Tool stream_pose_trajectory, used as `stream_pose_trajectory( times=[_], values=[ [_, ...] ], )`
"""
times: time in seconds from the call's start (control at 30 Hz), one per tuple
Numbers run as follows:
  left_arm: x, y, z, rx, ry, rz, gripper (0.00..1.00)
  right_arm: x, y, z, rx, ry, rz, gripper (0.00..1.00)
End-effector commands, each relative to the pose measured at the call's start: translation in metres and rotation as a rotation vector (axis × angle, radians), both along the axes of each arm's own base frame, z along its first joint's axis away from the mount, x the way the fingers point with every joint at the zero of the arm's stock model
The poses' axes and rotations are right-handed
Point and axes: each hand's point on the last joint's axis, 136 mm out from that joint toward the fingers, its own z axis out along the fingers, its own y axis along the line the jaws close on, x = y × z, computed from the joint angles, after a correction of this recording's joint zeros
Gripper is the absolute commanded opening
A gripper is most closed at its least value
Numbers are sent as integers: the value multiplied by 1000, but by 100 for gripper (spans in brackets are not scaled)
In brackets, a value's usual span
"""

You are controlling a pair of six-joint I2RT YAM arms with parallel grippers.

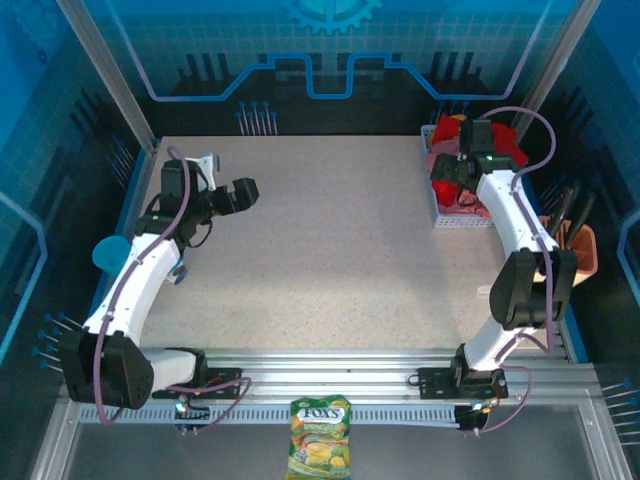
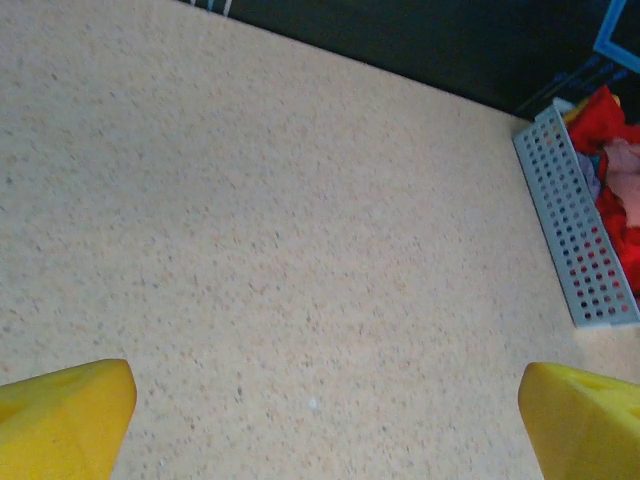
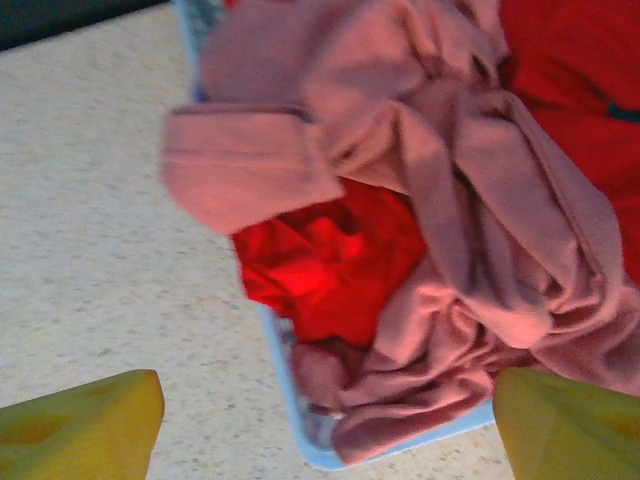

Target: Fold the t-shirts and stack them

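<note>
At the upper right of the overhead view, t-shirts (image 1: 508, 140) lie heaped in a white mesh basket (image 1: 462, 222).
A crumpled salmon-pink t-shirt (image 3: 470, 200) drapes over a bright red t-shirt (image 3: 330, 260), one fold hanging past the basket's left rim. The right gripper (image 3: 325, 425) hangs just above the heap, jaws wide, gripping nothing. At left centre, the left gripper (image 2: 325, 420) spreads wide over the speckled table (image 2: 300, 200).
</note>
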Motion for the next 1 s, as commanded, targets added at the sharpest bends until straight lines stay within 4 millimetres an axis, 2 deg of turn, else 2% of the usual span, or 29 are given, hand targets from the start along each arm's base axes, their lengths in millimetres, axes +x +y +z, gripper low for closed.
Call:
stream_pose_trajectory(
  times=[0.0,0.23,0.47,0.67,0.77,0.9,0.97],
  values=[
    [-18,-16,-2,-19,24,-69,99,-4,-22,-4,-14,65,-88,86],
    [-27,-34,-4,5,36,-136,99,-3,-50,-27,-32,90,-159,78],
    [-29,-39,-5,6,39,-157,99,4,-67,-42,-54,99,-215,65],
    [-31,-42,-4,13,33,-165,99,12,-80,-56,-67,103,-247,58],
    [-31,-43,-4,14,32,-165,99,15,-84,-60,-84,101,-252,49],
    [-32,-42,-4,21,32,-163,99,19,-82,-57,-78,72,-235,24],
    [-31,-41,-4,26,30,-160,99,20,-80,-49,-73,52,-223,7]
  ],
)
